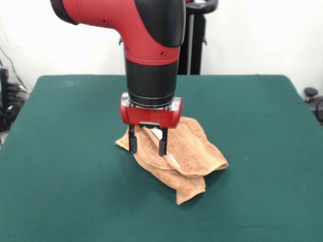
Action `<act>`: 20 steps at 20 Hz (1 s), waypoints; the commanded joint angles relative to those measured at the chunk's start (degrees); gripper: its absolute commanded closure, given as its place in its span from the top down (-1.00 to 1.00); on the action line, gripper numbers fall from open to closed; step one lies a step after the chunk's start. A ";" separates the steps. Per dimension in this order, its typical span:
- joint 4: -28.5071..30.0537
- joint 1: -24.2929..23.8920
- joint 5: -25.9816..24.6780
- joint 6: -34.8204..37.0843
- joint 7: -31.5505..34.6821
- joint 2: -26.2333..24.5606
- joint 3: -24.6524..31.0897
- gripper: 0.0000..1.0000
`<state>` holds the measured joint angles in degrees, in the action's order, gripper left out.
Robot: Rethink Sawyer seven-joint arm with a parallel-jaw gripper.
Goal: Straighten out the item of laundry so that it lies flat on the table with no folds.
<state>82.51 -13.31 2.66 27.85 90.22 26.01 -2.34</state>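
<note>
The orange-tan towel (189, 159) lies crumpled and folded over itself near the middle of the dark green table (262, 116). One corner points toward the front edge and a small white label (172, 161) shows on a fold. My gripper (147, 149) points straight down over the towel's left part. Its two black fingers (132, 143) stand apart, with their tips at the level of the cloth. I cannot tell if the tips touch the towel. No cloth is pinched between them.
The red and black arm (151, 55) comes down over the table's middle. A black stand (194, 40) is behind the far edge, and dark equipment stands off the left side (7, 101) and the right side (313, 98).
</note>
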 commanded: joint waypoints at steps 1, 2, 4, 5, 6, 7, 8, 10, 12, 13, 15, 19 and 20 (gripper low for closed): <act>3.33 1.94 -1.02 7.80 4.55 -0.05 4.19 1.00; 3.28 1.94 -0.97 8.04 4.52 0.07 4.19 1.00; 3.49 1.93 -0.94 8.22 4.47 0.37 4.25 1.00; 3.30 1.97 -0.93 8.34 4.50 0.27 4.26 1.00; 3.18 1.98 -0.92 8.60 4.46 0.34 4.24 1.00; 3.34 1.94 -0.96 8.49 4.46 0.35 4.29 1.00; 3.46 1.84 -0.93 8.67 4.37 0.53 4.43 1.00; 4.08 1.79 -0.94 8.88 4.39 1.15 4.42 1.00; 5.18 1.99 -0.88 8.85 4.80 2.19 4.27 1.00; 5.54 2.07 -0.82 8.98 4.96 2.50 4.24 1.00; 5.95 2.15 -0.63 9.93 5.01 3.43 4.27 1.00; 7.98 2.16 -0.73 9.66 5.11 4.79 4.36 1.00; 8.65 2.00 -0.76 9.31 5.05 5.04 4.50 1.00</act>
<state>82.83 -13.17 2.63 31.05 90.22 30.63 -2.34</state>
